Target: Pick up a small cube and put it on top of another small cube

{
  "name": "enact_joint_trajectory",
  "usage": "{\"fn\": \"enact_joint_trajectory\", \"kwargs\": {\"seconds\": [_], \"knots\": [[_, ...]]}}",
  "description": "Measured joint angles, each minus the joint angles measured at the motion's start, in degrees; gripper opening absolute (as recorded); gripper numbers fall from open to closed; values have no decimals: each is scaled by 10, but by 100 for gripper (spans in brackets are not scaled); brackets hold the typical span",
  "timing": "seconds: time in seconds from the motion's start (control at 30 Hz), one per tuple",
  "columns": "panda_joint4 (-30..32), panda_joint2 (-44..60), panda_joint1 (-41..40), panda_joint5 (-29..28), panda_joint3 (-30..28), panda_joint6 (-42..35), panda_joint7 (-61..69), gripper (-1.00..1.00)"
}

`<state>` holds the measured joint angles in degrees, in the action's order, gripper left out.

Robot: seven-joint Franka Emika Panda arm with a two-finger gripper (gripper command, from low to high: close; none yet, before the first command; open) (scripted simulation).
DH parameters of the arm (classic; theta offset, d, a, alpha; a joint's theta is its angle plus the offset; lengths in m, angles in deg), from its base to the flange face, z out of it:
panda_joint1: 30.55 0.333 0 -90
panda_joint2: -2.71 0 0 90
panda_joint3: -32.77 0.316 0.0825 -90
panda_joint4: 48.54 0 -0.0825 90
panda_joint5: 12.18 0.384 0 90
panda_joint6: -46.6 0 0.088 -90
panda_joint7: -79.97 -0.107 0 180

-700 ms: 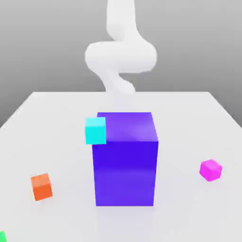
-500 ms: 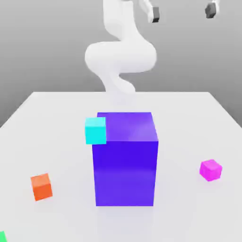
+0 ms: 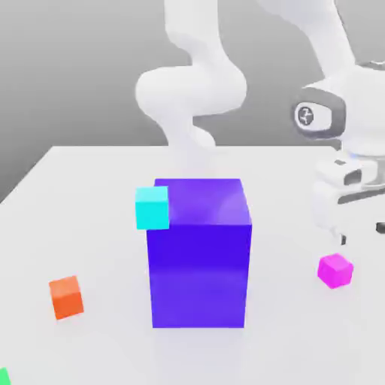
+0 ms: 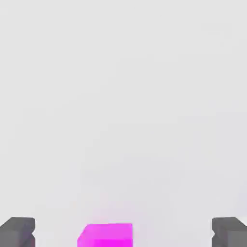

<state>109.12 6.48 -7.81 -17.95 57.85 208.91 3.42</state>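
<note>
The small cube (image 3: 334, 271), plain magenta-pink, lies on the white table (image 3: 90, 225) at the exterior view's right. My gripper (image 3: 361, 234) hangs just above it and slightly behind, on the white hand. In the hand view the small cube (image 4: 106, 235) sits between my two dark fingertips (image 4: 18, 231), which stand wide apart and do not touch it. The gripper (image 4: 124, 232) is open and holds nothing.
A big blue-violet block (image 3: 199, 252) stands mid-table, left of the small cube. A cyan small cube (image 3: 152, 207) shows at the block's upper left corner. An orange small cube (image 3: 66, 296) lies at the front left. A green scrap (image 3: 4, 376) peeks in at the bottom left corner.
The hand has come down from the top of the exterior view to just over the magenta cube. None of the cubes has moved.
</note>
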Motion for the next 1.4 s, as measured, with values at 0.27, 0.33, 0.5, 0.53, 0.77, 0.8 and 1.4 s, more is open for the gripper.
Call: {"fn": "enact_joint_trajectory", "kwargs": {"seconds": [0.27, 0.33, 0.5, 0.53, 0.77, 0.8, 1.4], "knots": [[-24, 143, 127, -169, -155, 103, -135, -100], [-24, 143, 127, -169, -155, 103, -135, -100], [-21, 132, 120, -159, -145, 95, -127, -100], [-16, 115, 105, -140, -126, 82, -112, -100], [-30, 32, 30, 9, -91, -15, 31, -100], [-48, 40, 10, 15, -104, -27, 51, -100], [-329, 163, -330, 99, -304, -186, 380, -100]]}}
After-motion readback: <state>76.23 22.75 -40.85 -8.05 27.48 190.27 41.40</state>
